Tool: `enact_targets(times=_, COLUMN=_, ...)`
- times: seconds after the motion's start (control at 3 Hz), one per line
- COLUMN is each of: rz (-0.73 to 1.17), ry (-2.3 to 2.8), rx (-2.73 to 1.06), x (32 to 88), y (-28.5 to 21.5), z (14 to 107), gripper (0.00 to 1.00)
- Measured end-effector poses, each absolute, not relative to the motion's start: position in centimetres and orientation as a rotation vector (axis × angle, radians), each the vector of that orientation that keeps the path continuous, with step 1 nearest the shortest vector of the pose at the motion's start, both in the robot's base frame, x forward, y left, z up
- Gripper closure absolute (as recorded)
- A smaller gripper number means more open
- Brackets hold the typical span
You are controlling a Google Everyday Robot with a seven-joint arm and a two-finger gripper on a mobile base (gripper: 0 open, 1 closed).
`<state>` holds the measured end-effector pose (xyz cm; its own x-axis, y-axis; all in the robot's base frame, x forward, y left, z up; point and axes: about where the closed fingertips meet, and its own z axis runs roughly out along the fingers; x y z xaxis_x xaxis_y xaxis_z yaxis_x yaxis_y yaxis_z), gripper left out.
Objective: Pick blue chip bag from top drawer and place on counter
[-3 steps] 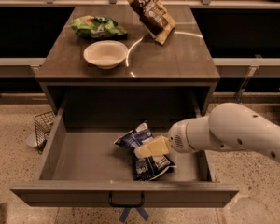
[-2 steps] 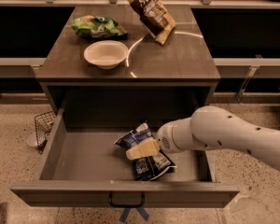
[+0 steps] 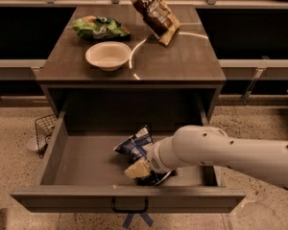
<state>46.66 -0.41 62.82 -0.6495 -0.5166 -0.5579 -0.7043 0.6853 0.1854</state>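
Observation:
The blue chip bag [image 3: 134,145] lies crumpled on the floor of the open top drawer [image 3: 77,159], right of its middle. My gripper [image 3: 137,168] reaches in from the right on a white arm [image 3: 221,150] and sits on the bag's front part, covering some of it. The drawer's front panel with its small dark handle [image 3: 129,208] is nearest the camera. The counter [image 3: 182,56] above the drawer is a glossy dark tabletop.
On the counter stand a white bowl [image 3: 108,55], a green bag [image 3: 100,27] at the back left and a brown-and-tan bag [image 3: 152,11] at the back. A wire basket [image 3: 43,130] sits on the speckled floor left of the drawer.
My arm has moved left, and the gripper now sits further over the blue chip bag. The bag has shifted slightly left in the drawer.

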Motion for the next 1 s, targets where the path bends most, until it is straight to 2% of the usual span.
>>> enact_targets(times=0.67, rz=0.486, ry=2.377, rx=-0.988, x=47.1, y=-0.7, z=63.0, gripper=0.72)
enact_targets(times=1.0, rz=0.484, ry=2.290, rx=-0.998, x=46.8, y=-1.0, z=69.0, gripper=0.95)
